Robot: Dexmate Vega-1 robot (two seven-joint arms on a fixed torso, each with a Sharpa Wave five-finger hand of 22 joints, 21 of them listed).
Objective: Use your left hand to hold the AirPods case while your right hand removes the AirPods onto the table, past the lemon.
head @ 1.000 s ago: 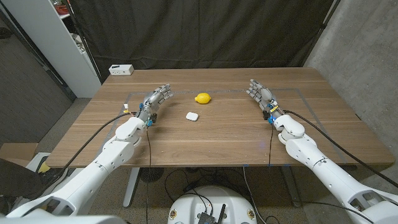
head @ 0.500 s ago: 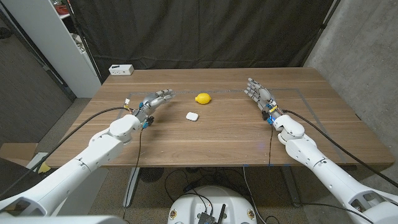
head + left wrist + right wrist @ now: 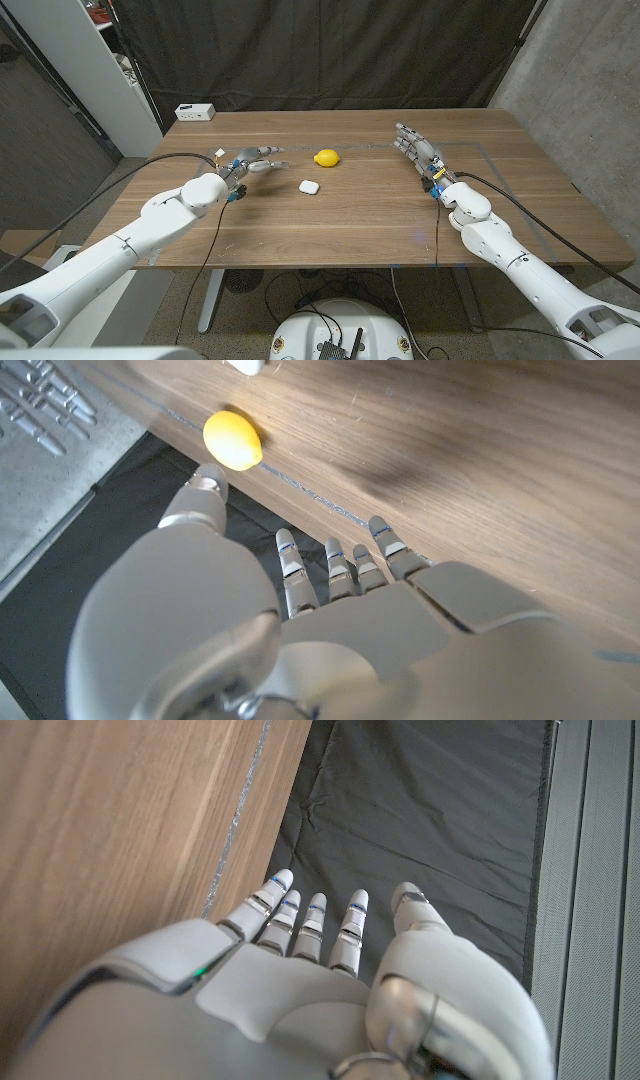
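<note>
Sitting apart, AirPods case (image 3: 309,186), lemon (image 3: 326,158), empty-fingered left hand (image 3: 250,164)

The AirPods case (image 3: 309,186) lies closed just nearer the robot than the lemon (image 3: 326,158) — the left hand (image 3: 248,164), fingers spread and holding nothing, to the lemon's left — the right hand (image 3: 418,152), likewise spread, well to its right.

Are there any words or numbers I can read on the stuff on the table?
None can be read.
Small white AirPods case: no marking shows.
Yellow lemon: plain.
White box with dark marks at the wooden table's far edge: marks too small to read.
</note>
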